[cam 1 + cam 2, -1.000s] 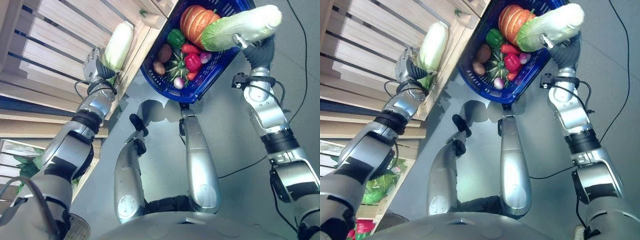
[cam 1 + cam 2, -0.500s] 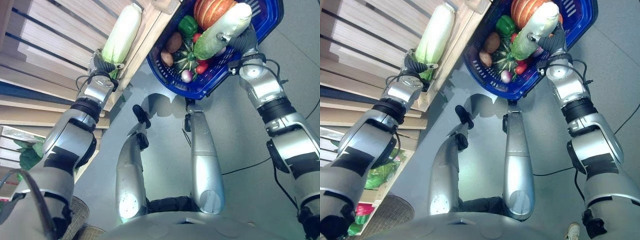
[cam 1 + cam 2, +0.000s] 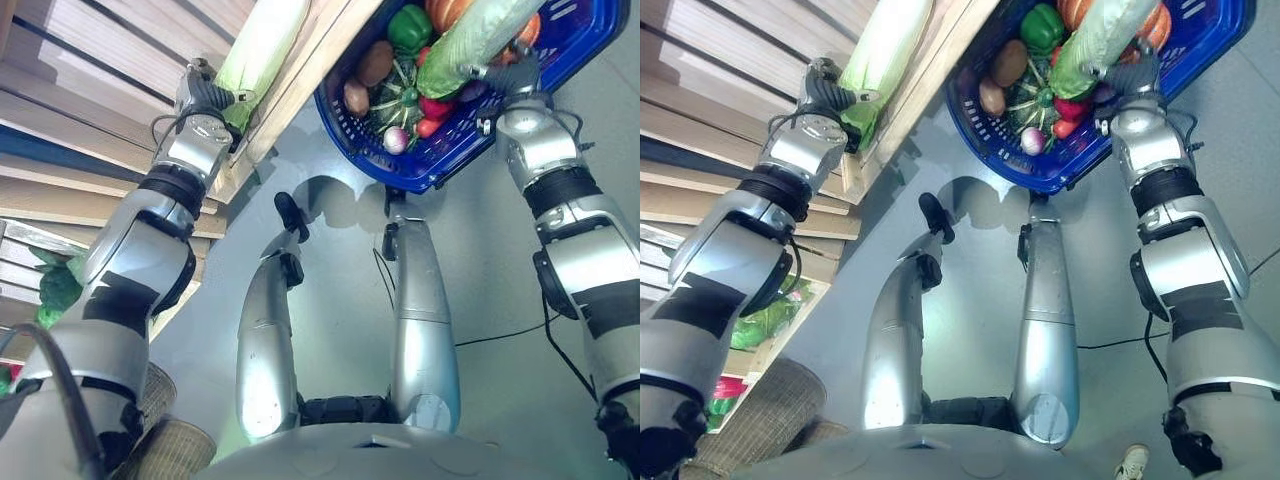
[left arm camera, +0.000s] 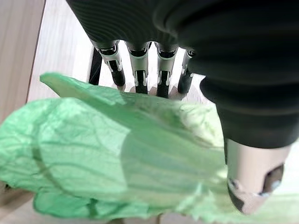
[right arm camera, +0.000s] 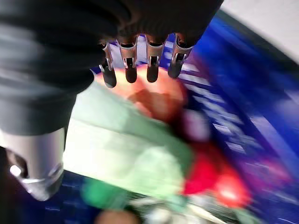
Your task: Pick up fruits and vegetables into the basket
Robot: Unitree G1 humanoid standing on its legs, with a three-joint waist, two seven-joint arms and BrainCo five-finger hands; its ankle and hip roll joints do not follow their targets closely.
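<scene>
**Both hands on cabbages, one over the basket, one at the shelf**

Your right hand [image 3: 512, 72], at the upper right of the frame, has its fingers and thumb opening round a long green-and-white cabbage [image 3: 462, 45] that lies across the blue basket [image 3: 440, 165]. The cabbage rests over the produce already inside and its far end runs off the top edge of the frame. In the right wrist view the fingers [image 5: 148, 65] reach over the pale leaves, though everything beyond them is smeared and hard to read.

The basket is crowded: a green pepper [image 3: 409, 27], a brown potato [image 3: 375, 63], a dark striped squash [image 3: 398, 100] and a red pepper [image 3: 437, 106] sit tight together, with little open room beside the cabbage. Its near rim stands close to the edge of the wooden shelf [image 3: 290, 95].

Your left hand [image 3: 200, 100], at the upper left, is open at the leafy end of a second cabbage [image 3: 262, 45] lying on the slatted shelf along its outer edge. In the left wrist view the leaves [image 4: 117, 158] hide the palm, and the fingers [image 4: 140, 70] stand open beyond them.

The grey floor [image 3: 480, 270] lies open below the basket. Leafy greens [image 3: 765, 325] show on a lower shelf at the left edge.
</scene>
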